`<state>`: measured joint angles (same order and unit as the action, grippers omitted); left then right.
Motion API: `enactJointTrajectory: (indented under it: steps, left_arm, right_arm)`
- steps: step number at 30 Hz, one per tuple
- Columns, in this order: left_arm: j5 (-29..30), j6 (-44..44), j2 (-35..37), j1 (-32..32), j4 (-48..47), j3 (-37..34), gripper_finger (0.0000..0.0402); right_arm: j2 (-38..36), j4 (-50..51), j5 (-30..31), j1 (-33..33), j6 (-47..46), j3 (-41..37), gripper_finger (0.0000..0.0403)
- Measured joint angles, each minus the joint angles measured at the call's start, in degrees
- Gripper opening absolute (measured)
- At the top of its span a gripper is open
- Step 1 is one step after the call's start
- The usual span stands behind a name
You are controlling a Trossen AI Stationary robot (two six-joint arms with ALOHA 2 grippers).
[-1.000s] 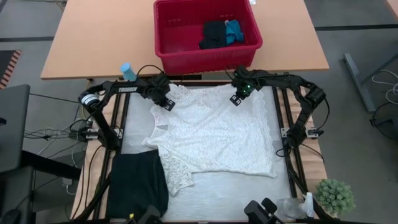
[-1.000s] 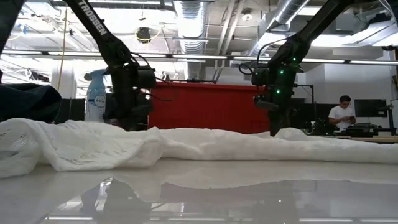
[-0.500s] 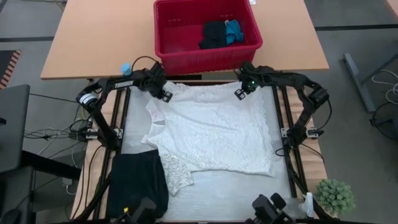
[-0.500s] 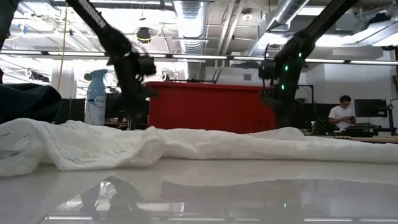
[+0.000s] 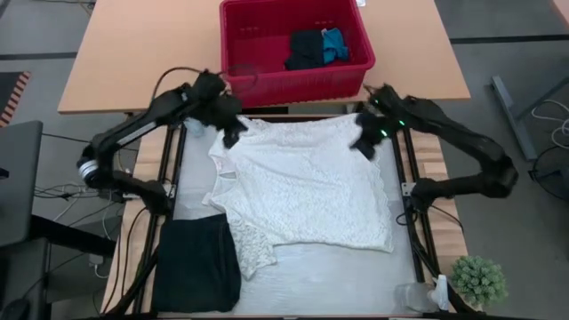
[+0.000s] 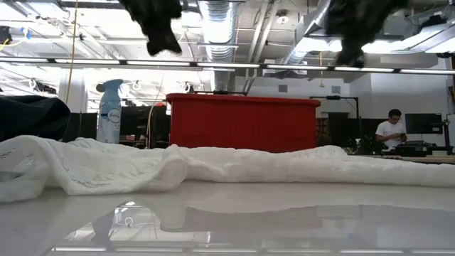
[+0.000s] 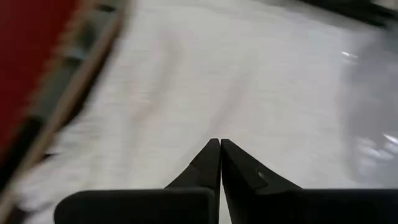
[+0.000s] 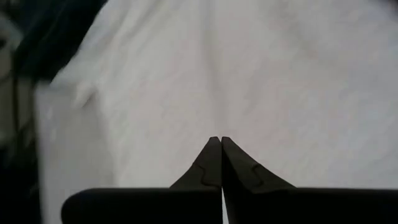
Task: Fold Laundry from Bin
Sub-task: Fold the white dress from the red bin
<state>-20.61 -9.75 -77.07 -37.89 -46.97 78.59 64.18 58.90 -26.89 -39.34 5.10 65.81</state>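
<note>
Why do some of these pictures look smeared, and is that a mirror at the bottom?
Left wrist view: the white garment and red bin streak with motion blur. Low view: both grippers are blurred overhead, and the glossy table reflects the ceiling lights.

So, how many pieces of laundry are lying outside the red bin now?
2: the white garment spread flat mid-table, and a black garment at its near-left corner. More may hide underneath.

Bright overhead light; wrist views motion-blurred, tabletop (image 6: 284, 220) glare w/ reflections.
</note>
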Motion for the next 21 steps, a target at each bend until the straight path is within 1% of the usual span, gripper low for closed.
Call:
enactJointTrajectory:
  steps: [2,4,8,11,13,17,19,21]
  left_arm:
    - [-1.45,0.94,2.88,3.96,-2.7,-0.01,0.0]
    - [-1.24,2.33,5.36,8.74,-4.42,-0.02,0.0002]
    - [-0.67,5.24,7.36,19.89,-4.48,-0.02,0.0021]
    - [1.03,8.76,6.47,28.86,-5.57,-0.04,0.0051]
    - [3.41,9.97,5.13,34.78,-6.48,-0.04,0.0075]
    - [12.83,12.64,0.65,45.08,-6.85,-0.07,0.0123]
    - [17.23,14.04,-2.17,48.62,-6.51,-0.07,0.0139]
    - [19.19,14.6,-5.15,51.0,-6.03,-0.07,0.0148]
  right_arm:
    - [-4.16,5.85,0.02,5.31,-0.55,-0.58,0.0022]
    - [-7.18,10.24,0.97,11.39,-3.8,-0.73,0.0027]
    - [-11.13,12.95,9.51,24.38,-14.79,-0.75,0.0047]
    - [-11.9,15.1,12.41,33.3,-20.63,-0.75,0.0068]
    - [-11.83,17.02,14.62,38.63,-24.43,-0.75,0.0087]
    - [-10.42,18.21,18.57,48.17,-30.65,-0.75,0.0141]
    - [-9.1,18.34,21.2,52.34,-31.85,-0.75,0.0172]
    - [-7.27,18.82,24.17,56.32,-32.08,-0.75,0.0203]
